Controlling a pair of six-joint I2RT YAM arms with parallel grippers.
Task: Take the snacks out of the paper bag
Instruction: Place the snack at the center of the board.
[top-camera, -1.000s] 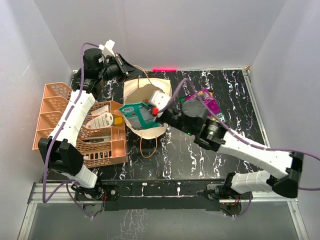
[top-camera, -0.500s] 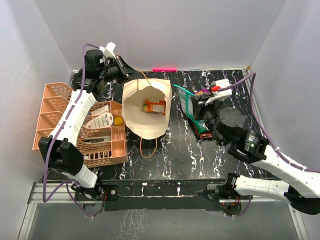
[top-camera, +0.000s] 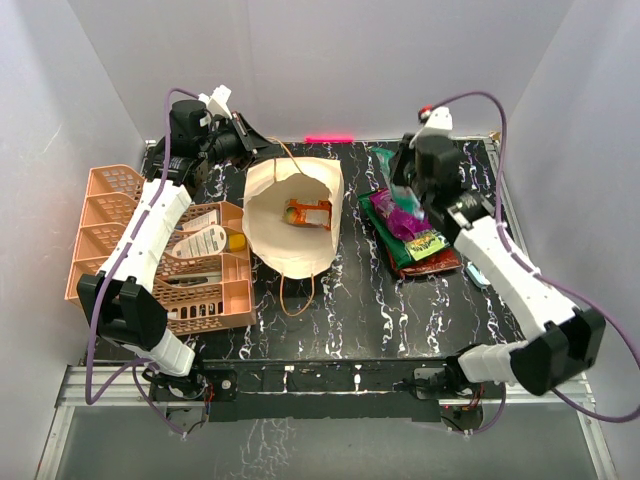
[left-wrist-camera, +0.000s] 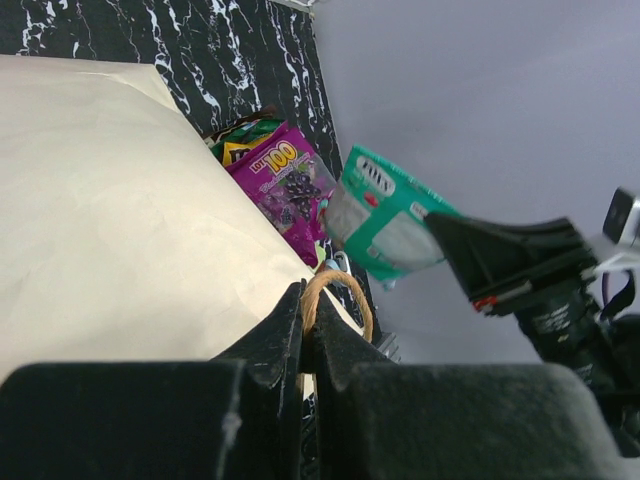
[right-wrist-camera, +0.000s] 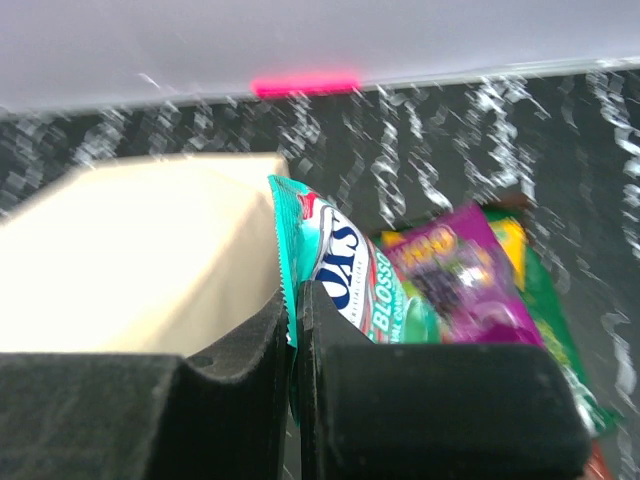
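Top external: right claw (top-camera: 398, 178) has hauled the teal packet (right-wrist-camera: 350, 285) out of the paper bag (top-camera: 272, 255) and stays clenched on it, pile (top-camera: 420, 240) close by.
Left claw (left-wrist-camera: 303, 315) pinches the bag handle (left-wrist-camera: 340, 285); an orange packet (top-camera: 308, 213) is left inside.

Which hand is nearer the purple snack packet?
Right. The right hand, gripping a teal packet, is near the glossy purple packet; the left hand is across the tan paper bag.

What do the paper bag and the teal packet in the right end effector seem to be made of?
The paper bag looks like matte kraft paper: dull cream surface, soft creases. The teal packet is probably thin glossy plastic film: its printed face catches light.
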